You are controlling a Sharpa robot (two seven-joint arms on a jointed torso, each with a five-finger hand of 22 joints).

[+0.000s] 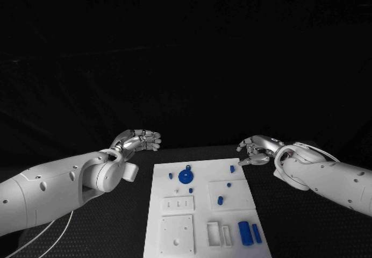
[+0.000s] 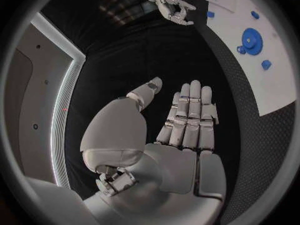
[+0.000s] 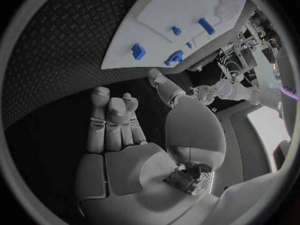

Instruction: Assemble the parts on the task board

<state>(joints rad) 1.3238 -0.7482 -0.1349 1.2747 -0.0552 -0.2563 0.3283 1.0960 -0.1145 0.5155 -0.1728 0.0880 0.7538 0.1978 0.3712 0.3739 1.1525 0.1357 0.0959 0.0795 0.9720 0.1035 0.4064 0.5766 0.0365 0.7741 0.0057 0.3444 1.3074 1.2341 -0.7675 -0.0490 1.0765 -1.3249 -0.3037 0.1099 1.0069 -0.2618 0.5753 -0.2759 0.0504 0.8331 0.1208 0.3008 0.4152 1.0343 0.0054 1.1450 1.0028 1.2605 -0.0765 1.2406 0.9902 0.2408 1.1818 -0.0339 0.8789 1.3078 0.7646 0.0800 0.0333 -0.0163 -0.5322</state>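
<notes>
The white task board [image 1: 203,207] lies mid-table, small blue parts [image 1: 186,176] scattered across it. The left hand [image 1: 138,141] hovers beyond its far left corner, the right hand [image 1: 258,150] beyond its far right corner. Both are empty, fingers loosely extended, touching nothing.

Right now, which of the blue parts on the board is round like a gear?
The large blue disc at the far end of the task board, toward the left hand. The other blue parts are small pegs or long bars.
</notes>
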